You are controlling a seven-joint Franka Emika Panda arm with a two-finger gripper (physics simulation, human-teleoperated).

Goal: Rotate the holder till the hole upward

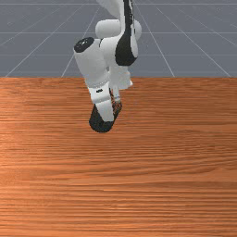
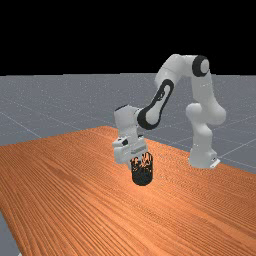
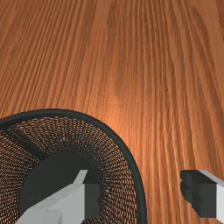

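Starting at the front view's left, the wood-grained tabletop (image 1: 185, 162) runs across the picture, its back edge meeting the grey floor (image 1: 28, 28). The black mesh pen holder (image 1: 98, 122) is left of the middle there, nearer the tabletop's back edge than its front one. Its dark, rounded end points down and toward the front view's left, and its open mesh part reaches up toward the right. It seems to rest on that rounded end, mouth more or less up, though the lean is hard to judge. Just above, overlapping it, the hand (image 1: 113, 111) comes down at a slant, with the white arm (image 1: 90, 62) above.

In the far view, the hand is at the holder's upper left, and the arm rises away to its base (image 2: 201, 157) at the right, by the tabletop's edge.

In the wrist view, the fingers stand wide apart: one finger (image 3: 92, 197) is over the holder's mouth, the other (image 3: 201, 197) outside the rim (image 3: 129, 159), which passes between them. The hand grips nothing.
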